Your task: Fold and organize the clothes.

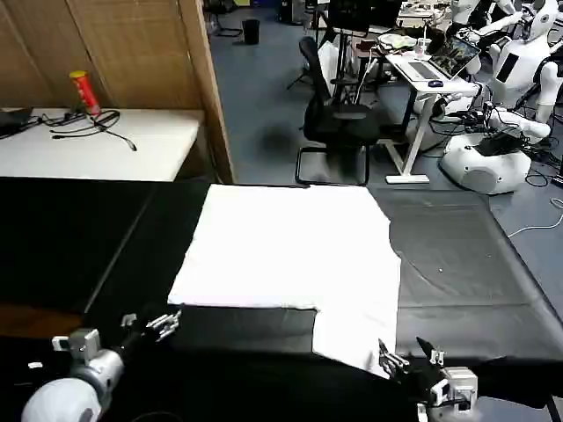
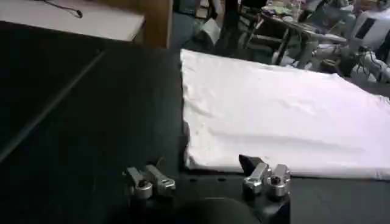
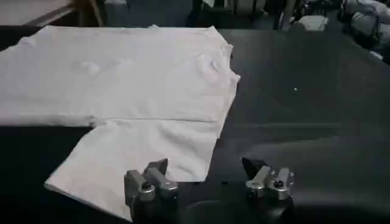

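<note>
White cotton, the T-shirt lies mid-table on the black mat, one sleeve still out toward the near edge, barely folded, while left gripper and right gripper rest agape beside it.

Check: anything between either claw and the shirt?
Nothing visible. The left claw rests open just off the T-shirt's near-left corner, the right claw open at the near sleeve's edge; bare black mat between.
</note>
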